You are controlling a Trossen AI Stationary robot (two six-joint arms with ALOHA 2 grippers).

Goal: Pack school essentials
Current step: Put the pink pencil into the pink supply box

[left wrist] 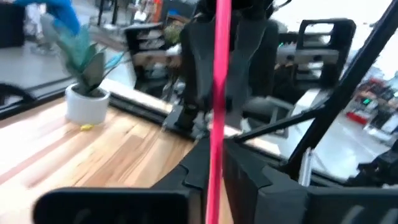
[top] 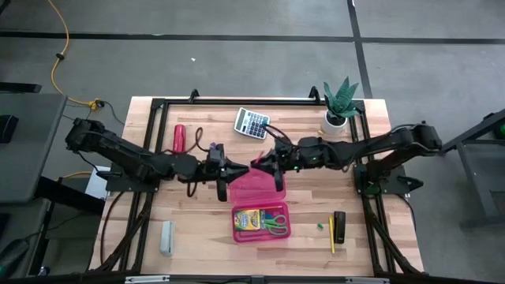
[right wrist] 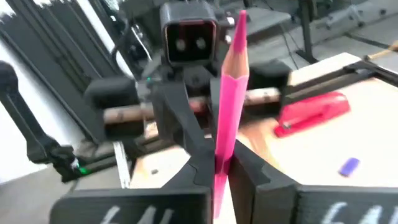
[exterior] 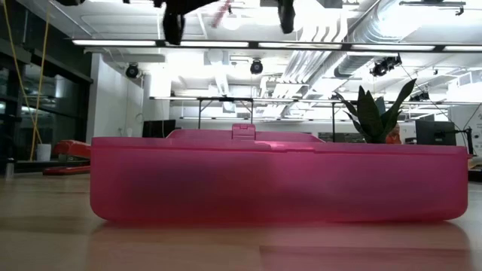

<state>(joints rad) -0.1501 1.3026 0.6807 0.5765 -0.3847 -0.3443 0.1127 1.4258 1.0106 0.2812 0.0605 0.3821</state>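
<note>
The pink pencil (top: 256, 162) hangs in mid-air over the table centre in the high view, between the left gripper (top: 237, 168) and the right gripper (top: 264, 162), which meet tip to tip. Below them, toward 6 o'clock, the open pink case (top: 260, 223) already holds the crayon box (top: 248, 220) and the scissors (top: 274, 222). We judge those two packed. Still loose at about 4 o'clock are the yellow pencil (top: 331, 233) and a green eraser (top: 321, 226).

In the low view, the case wall (exterior: 279, 184) fills the frame; we cannot see its contents, and both grippers sit high above it.

In the left wrist view, the left fingers (left wrist: 249, 180) are pinched on the pencil (left wrist: 219, 93).

In the right wrist view, the right fingers (right wrist: 249, 168) are likewise pinched near its sharpened end (right wrist: 229, 106), and a purple eraser (right wrist: 349, 165) lies unpacked on the table. We judge the job roughly half done.
</note>
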